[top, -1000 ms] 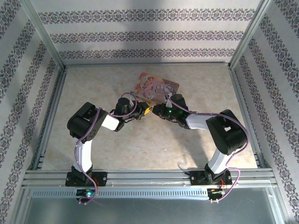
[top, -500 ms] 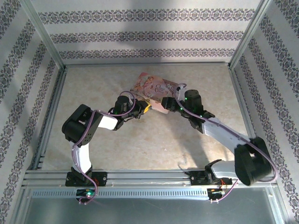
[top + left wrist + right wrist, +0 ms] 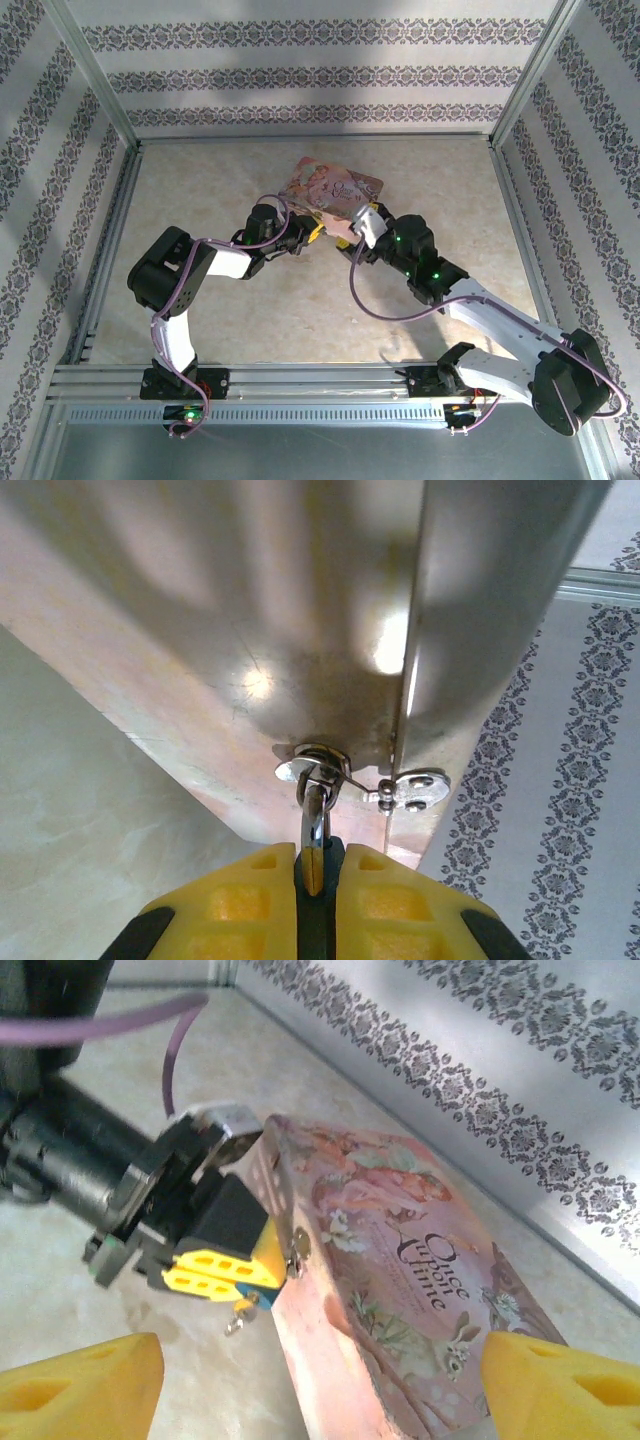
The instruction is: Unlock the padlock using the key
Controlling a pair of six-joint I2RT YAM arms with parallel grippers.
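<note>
1. Holding is the left arm's job here. The left gripper (image 3: 318,885) has its yellow pads pinched shut on the padlock (image 3: 315,825), whose silvery metal hangs from the hasp (image 3: 320,768) on the edge of the pink box (image 3: 400,1290).
2. In the right wrist view a bluish end pokes out under those pads, and a small dark sliver dangles just below it. This is probably the key (image 3: 234,1325), though it is too small to tell whether it sits in the keyhole.
3. The right gripper (image 3: 320,1365) has its jaws wide apart with nothing between them, facing the box and the lock.
4. The step in hand, as I judge it, is bringing the right fingers onto that sliver — aim low, beneath the bluish end, not at the box wall.
5. Close squarely on the key's flat head, so it will not slip when turned.
6. The left clamp should be firm during the turn — otherwise lock and hasp will likely swing together.
</note>
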